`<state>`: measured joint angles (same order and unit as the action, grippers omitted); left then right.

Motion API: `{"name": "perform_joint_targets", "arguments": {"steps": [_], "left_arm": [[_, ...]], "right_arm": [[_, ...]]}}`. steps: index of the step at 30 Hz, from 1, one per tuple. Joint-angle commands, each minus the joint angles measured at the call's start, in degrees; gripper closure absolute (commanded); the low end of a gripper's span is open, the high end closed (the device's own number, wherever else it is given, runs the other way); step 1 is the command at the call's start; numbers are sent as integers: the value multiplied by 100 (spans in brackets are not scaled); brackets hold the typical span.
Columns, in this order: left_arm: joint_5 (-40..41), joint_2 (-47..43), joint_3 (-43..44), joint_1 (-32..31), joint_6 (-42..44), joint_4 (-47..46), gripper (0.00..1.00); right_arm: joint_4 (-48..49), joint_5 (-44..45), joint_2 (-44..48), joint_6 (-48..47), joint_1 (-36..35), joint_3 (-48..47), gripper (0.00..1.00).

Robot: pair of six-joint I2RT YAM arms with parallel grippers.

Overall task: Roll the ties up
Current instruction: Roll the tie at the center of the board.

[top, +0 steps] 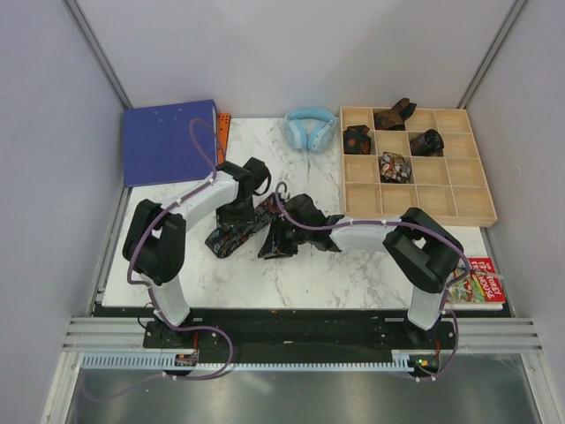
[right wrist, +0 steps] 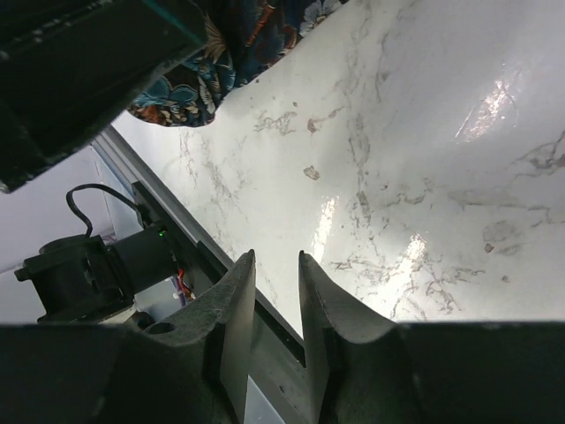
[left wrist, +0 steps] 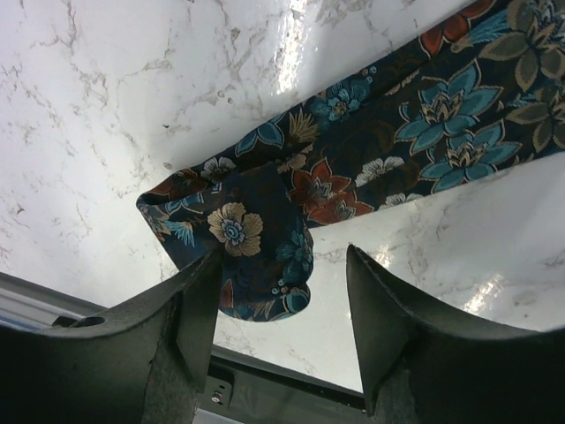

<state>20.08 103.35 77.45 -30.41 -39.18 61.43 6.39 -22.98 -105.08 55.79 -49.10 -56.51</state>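
A dark floral tie [top: 231, 237] lies on the marble table [top: 353, 274] between the two grippers. In the left wrist view it runs from the upper right down to a folded end [left wrist: 256, 238]. My left gripper [left wrist: 282, 278] is open and hovers just above that folded end, which lies partly between the fingers [left wrist: 199, 305]. My right gripper [right wrist: 275, 261] is empty, its jaws only a narrow gap apart, low over bare marble. The tie [right wrist: 199, 84] shows at that view's upper left. Several rolled ties [top: 395, 166] sit in the wooden box's compartments.
The wooden divided box [top: 468, 208] stands at the back right. Light-blue headphones [top: 309, 126] lie at the back centre and a blue case [top: 169, 141] at the back left. A red printed book [top: 478, 284] lies at the front right.
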Motion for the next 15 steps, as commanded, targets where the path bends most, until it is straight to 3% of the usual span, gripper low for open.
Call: {"name": "perform_joint_targets", "arguments": {"steps": [1, 3, 6, 9, 15], "left_arm": [[-127, -736, 209, -26, -29, 106, 34], [-66, -1017, 192, 18, 59, 115, 33], [-21, -1510, 52, 351, 314, 115, 40], [-258, -1844, -264, 1254, 630, -95, 44], [-811, -1854, -1021, 2187, 1175, -921, 50]], "right_arm": [[-200, 154, 339, -209, -12, -229, 66], [-235, 171, 382, -235, -38, -299, 66], [-235, 119, 348, -305, -143, -483, 66], [-226, -30, 164, -419, -284, -790, 66], [-121, -426, -583, -420, -460, -1493, 67]]}}
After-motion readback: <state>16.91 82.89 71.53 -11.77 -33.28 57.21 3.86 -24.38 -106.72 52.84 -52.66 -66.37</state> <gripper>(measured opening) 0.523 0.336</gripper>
